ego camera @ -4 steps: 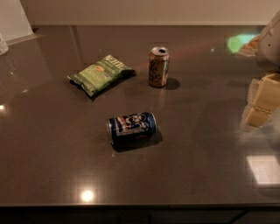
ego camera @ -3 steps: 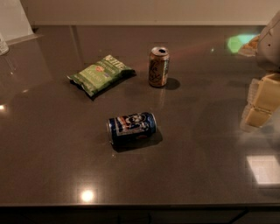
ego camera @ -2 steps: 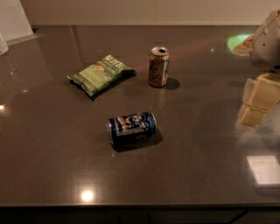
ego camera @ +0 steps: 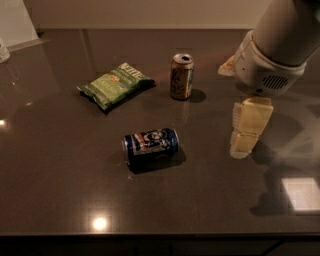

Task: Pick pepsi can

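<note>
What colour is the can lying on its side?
The pepsi can is dark blue with red-white graphics, camera view; the claw hangs to its right.

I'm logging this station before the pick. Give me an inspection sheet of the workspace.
Surface: dark glossy countertop, with light reflections on it.
Job's things: pepsi can lies on its side near the middle, nothing touching it.
Clutter: green chip bag at back left; orange-brown can upright behind the pepsi can.
Grippers: gripper hangs to the right of the pepsi can, apart from it.
Cables: nothing seen.
Surroundings: pale wall behind the counter; white panel at far left.
</note>
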Tool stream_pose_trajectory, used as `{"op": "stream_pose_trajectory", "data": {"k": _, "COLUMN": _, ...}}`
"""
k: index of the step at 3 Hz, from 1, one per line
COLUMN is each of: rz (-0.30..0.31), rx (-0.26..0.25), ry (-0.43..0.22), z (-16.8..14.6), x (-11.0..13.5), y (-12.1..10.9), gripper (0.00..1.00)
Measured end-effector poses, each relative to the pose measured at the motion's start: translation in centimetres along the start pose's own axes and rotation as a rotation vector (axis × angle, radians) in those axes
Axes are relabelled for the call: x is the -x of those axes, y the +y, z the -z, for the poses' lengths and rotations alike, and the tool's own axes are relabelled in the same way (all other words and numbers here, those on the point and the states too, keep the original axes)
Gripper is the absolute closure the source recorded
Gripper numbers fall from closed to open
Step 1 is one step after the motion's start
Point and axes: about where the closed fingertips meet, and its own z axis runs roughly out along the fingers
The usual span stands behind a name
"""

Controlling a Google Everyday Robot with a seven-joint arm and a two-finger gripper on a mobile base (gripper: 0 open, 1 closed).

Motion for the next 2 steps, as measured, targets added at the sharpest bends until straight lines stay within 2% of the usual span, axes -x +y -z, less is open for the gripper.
{"op": "stream_pose_trajectory", "data": {"k": 2, "rz": 0.133, "rx": 0.046, "ry": -0.021, "z": -4.4, "x": 5.4, "y": -0.1, "gripper": 0.0}}
